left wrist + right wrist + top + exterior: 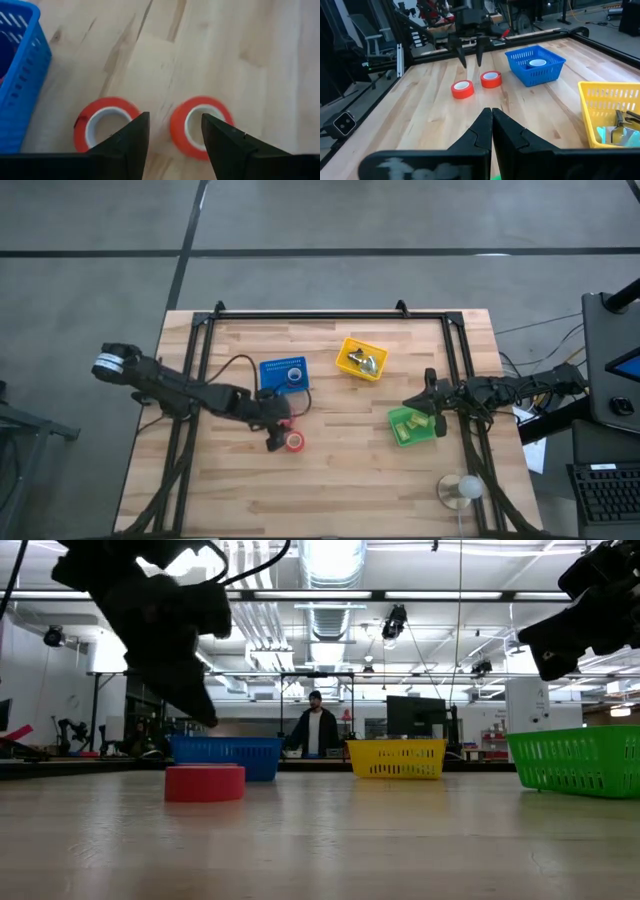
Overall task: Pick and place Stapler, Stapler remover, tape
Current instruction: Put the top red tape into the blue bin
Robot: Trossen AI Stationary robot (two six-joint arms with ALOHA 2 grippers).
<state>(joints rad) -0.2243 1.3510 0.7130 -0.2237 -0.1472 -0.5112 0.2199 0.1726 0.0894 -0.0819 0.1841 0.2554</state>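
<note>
blue (283, 372), yellow (361, 359), green baskets (413, 426) (person (315, 728) behind)

Legible text, labels, brands, numbers, signs: none in any of the 4 views.
</note>
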